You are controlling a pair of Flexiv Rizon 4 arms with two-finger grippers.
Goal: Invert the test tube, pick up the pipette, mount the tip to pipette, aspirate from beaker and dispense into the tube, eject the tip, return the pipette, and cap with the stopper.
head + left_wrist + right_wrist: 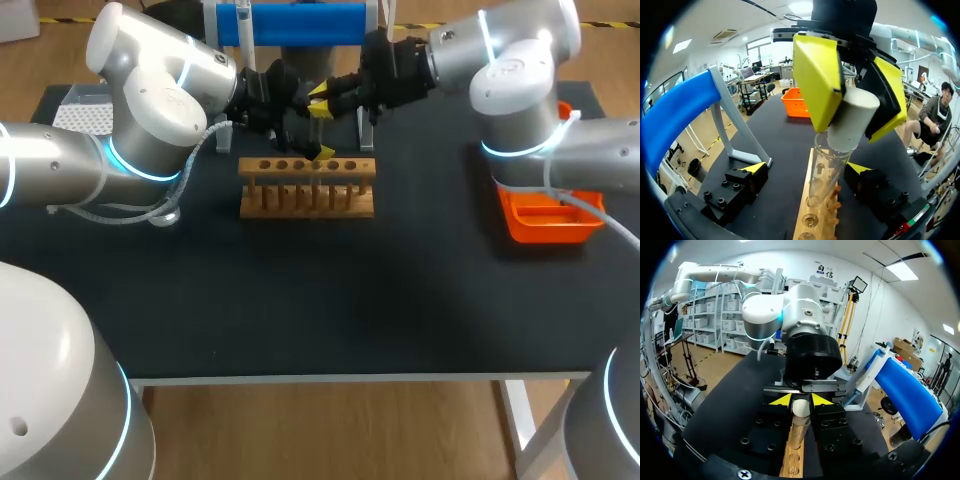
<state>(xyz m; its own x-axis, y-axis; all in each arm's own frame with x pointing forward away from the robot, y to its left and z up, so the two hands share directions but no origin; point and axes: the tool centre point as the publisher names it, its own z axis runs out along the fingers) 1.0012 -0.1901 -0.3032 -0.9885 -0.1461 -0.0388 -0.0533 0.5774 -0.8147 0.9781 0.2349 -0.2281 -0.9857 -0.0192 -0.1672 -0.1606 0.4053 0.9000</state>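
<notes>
Right hand (801, 402): clenched on the stopper (852, 120), at the test tube (826, 172) mouth;
Left hand (810, 169): released, fingers either side of the tube;
Test tube: upright in the wooden rack (306, 188) on the surface (300, 300)

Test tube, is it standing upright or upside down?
Upright: the test tube stands mouth up in the wooden rack, with the white stopper in the right end effector at its rim.
</notes>
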